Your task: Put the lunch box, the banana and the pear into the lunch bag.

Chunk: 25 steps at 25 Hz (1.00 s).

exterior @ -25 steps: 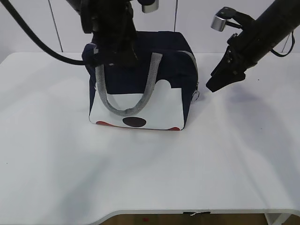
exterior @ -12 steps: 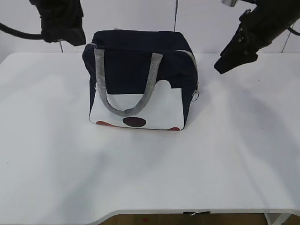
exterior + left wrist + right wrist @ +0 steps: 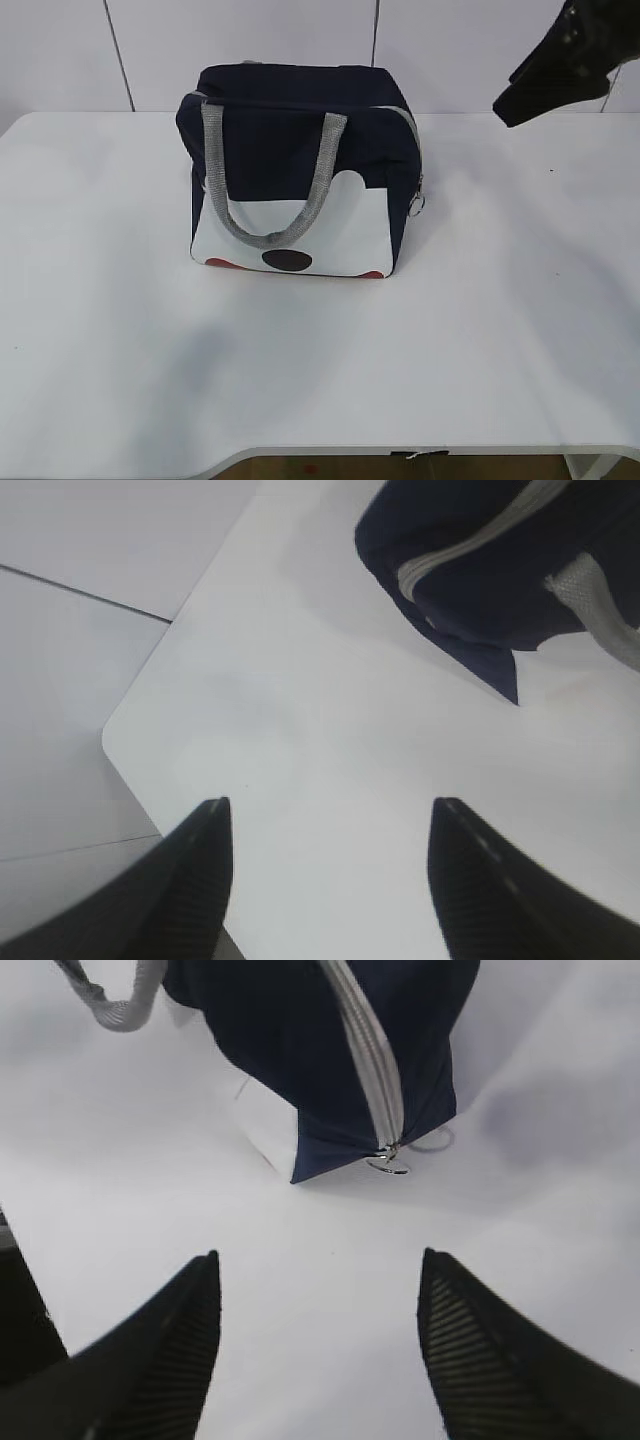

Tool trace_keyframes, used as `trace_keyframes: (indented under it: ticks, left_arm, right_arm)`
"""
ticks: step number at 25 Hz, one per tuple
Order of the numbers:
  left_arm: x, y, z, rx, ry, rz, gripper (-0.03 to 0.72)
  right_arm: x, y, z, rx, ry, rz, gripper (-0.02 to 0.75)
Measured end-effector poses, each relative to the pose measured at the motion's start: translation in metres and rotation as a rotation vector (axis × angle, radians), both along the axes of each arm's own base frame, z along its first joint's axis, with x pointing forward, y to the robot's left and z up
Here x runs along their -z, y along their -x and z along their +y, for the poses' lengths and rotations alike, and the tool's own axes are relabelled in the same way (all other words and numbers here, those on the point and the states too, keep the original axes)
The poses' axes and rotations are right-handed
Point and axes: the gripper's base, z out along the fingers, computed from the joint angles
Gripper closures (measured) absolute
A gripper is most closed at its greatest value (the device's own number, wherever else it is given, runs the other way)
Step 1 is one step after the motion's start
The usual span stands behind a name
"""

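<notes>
The navy lunch bag stands upright on the white table, its white lower panel and grey handle facing the exterior camera. Its grey zipper runs to the bag's end, where the metal ring pull hangs. The lunch box, the banana and the pear are out of view. My right gripper hangs high to the right of the bag, open and empty. My left gripper is open and empty above the table's rounded left corner, with the bag off to the upper right; the exterior view does not show it.
The white table stretches bare in front of the bag and to both sides of it. Its front edge curves inward at the bottom of the exterior view. A pale panelled wall stands behind.
The left arm has lifted off the top of the bag and gone up and left, out of the exterior view. The right arm has risen up and to the right, away from the bag.
</notes>
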Motion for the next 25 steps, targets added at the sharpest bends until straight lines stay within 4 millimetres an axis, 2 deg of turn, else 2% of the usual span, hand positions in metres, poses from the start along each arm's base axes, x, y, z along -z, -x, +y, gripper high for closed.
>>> trace_keyframes:
  ticks: [4,9,13,15,20,25]
  left_arm:
    - [-0.026,0.026,0.017,-0.023,0.159,-0.023,0.223]
    - [-0.043,0.055,0.027,-0.023,0.225,-0.060,0.223]
    - [-0.030,0.081,0.036,-0.028,0.227,-0.041,0.223]
    - [-0.015,0.093,0.040,-0.030,0.220,-0.024,0.223]
    - [0.003,0.132,0.056,-0.053,0.234,-0.033,0.223]
    - [0.014,0.156,0.065,-0.098,0.271,-0.034,0.223]
  right_arm:
    - [-0.016,0.019,0.000,0.100,-0.048,0.023,0.244]
    - [-0.040,0.041,-0.001,0.239,-0.113,0.034,0.244]
    - [-0.054,0.070,-0.005,0.285,-0.103,0.003,0.244]
    - [-0.057,0.088,-0.007,0.292,-0.091,-0.010,0.244]
    - [-0.055,0.126,-0.008,0.324,-0.104,-0.005,0.244]
    - [-0.055,0.157,-0.014,0.445,-0.112,0.007,0.244]
